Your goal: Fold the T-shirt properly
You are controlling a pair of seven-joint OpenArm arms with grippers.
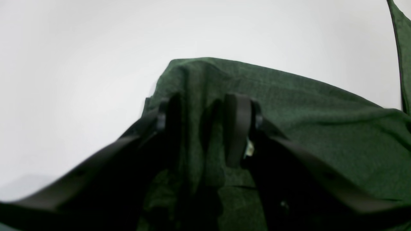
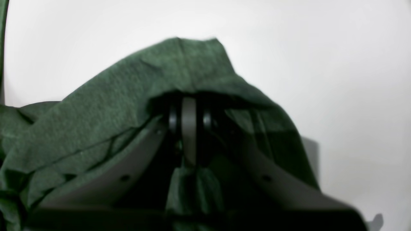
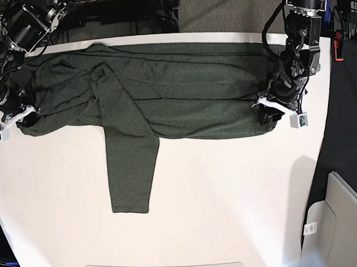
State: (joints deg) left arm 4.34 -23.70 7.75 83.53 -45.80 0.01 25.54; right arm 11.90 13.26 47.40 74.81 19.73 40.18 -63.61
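- Dark olive-green heathered knit long-sleeved T-shirt (image 3: 182,97) lies spread across the far half of the white bench (image 3: 230,196), body running side to side, one sleeve (image 3: 132,172) hanging toward the near edge, the other bunched over the body at base-view left.
- Right end effector (image 2: 189,128): jaws together, pinched on a raised peak of fabric at the shirt's end on base-view left.
- Left end effector (image 1: 205,128): jaws stand partly apart with fabric bunched between them at the opposite end; looks like a grip on a thick wad, but I can't confirm it's firm.
- Likely step: both ends pinched, ready to lift and fold over.
- Doing it well:
  - confirm the left pinch bites through all layers before lifting
  - raise both ends together, level, so the edge stays taut and straight
  - carry the edge over in one sweep and line hems up before release
  - watch the loose sleeve; it could drag and skew the fold
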